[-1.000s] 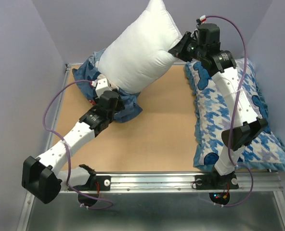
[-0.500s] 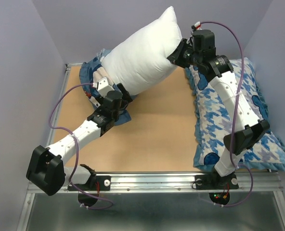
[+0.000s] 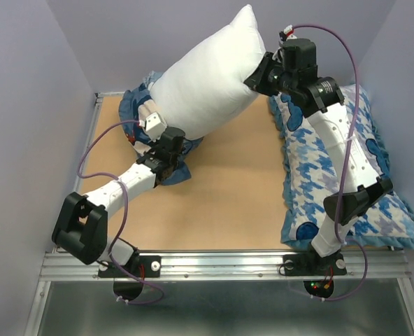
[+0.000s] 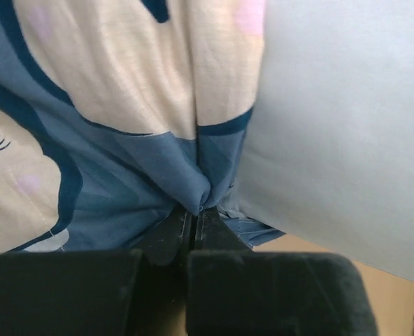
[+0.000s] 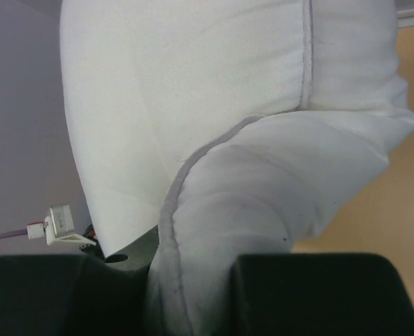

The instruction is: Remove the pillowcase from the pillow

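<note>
Right, the tan tabletop (image 3: pixel 235 189) fills the middle of the overhead view, and the big white pillow (image 3: pixel 207 84) is up off it. It is tilted, one corner pointing high toward the back wall and its lower end dipping to the far left corner. Along the right edge of the tabletop lies the blue-and-white houndstooth pillow (image 3: pixel 301 178), flat, with the right arm reaching over it. Now the pillowcase (image 4: pixel 88 140): dark blue with cream cartoon faces, bunched up at the far left of the tabletop and gathered around only the low end of the white pillow, most of which is bare. The right tool (image 3: pixel 257 75) is up high at the pillow's right side, its fingers clamped on a seamed bulge of white stuffing that squeezes out between them. And the left tool (image 4: pixel 194 222) is down low, jaws pressed together on a pinched fold of blue pillowcase fabric, right beside the pillow's white flank.
</note>
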You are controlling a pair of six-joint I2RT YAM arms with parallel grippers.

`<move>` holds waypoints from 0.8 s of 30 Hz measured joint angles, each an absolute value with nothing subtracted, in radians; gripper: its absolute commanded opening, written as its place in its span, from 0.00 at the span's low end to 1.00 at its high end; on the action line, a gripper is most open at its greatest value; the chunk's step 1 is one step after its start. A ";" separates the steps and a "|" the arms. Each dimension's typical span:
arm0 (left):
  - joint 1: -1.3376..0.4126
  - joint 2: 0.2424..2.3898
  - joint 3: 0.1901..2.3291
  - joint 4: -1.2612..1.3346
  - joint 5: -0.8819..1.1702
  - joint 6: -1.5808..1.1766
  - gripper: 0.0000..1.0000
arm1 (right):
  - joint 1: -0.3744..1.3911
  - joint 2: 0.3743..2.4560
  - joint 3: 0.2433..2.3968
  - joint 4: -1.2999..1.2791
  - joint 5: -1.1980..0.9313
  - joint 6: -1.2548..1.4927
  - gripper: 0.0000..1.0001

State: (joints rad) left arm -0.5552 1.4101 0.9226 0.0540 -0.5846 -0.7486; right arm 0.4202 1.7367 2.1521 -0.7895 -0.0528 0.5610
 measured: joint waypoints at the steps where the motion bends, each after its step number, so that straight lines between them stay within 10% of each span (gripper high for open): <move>1: -0.545 1.404 0.923 0.041 -0.583 -0.756 0.00 | 0.420 1.747 2.187 -0.810 -0.039 0.553 0.01; 24: 0.000 1.386 1.020 -0.131 -0.339 -0.786 0.00 | 0.224 1.801 2.328 -0.978 -0.090 0.555 0.04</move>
State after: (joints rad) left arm 0.0002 1.3865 1.0199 -0.1307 -0.3389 -0.7860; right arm 0.2237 1.8011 2.3283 -0.9779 -0.0902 0.5549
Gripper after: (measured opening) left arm 0.047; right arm 0.196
